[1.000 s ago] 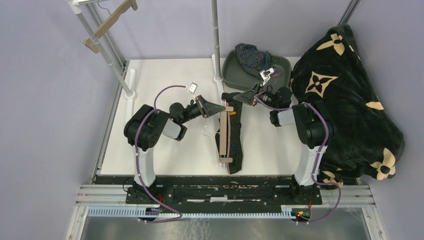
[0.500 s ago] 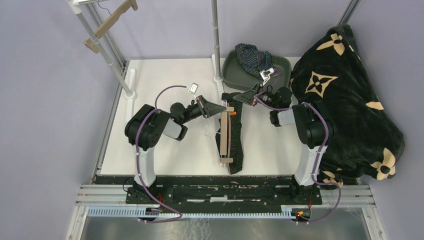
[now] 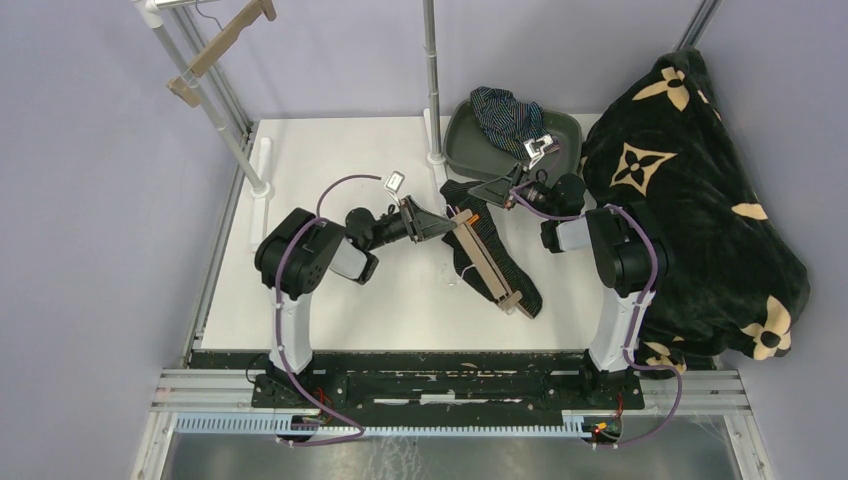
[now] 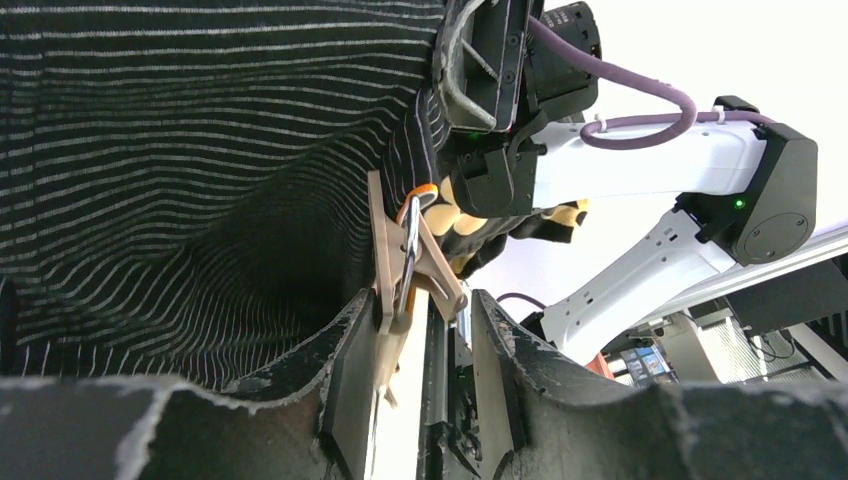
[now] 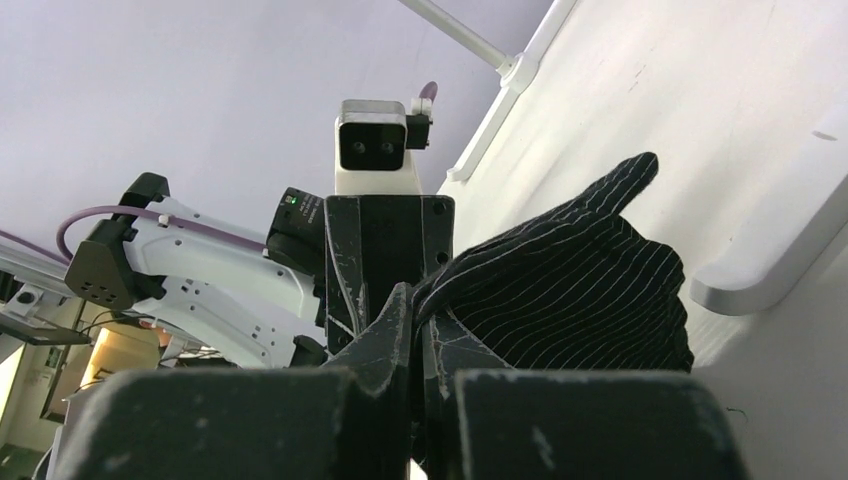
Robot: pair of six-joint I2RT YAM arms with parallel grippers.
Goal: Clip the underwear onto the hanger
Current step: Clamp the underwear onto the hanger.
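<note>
White bench [image 3: 330, 160] fills the middle of the rig, with a rack of metal poles [image 3: 205, 95] at its far left corner and a spare wooden hanger [image 3: 220, 45] hung up there. Big black blanket with tan flower motifs [image 3: 700, 200] is heaped along the right edge and spills over it. Dark green tray [image 3: 565, 125] sits at the far side, just beside the blanket; the navy striped underwear [image 3: 505, 112] is bunched in it and drapes over its back left rim. Mid-bench, between the two arms, the black pinstriped underwear [image 3: 505, 255] lies stretched on a diagonal, far end toward the tray, near end toward the right arm's base. The wooden clip hanger [image 3: 482, 262] lies over its middle on the same diagonal. Right gripper [image 3: 476, 197] is clenched on the garment's far corner, fabric pinched between its closed fingers. Left gripper [image 3: 448, 226] is at the hanger's far end, released: its fingers [image 4: 345, 380] stand apart on either side of the wooden clip [image 4: 412, 262], with a gap on the right-hand side. That clip has an orange tip and presses against the striped fabric's edge; cannot tell whether it actually bites the cloth.
</note>
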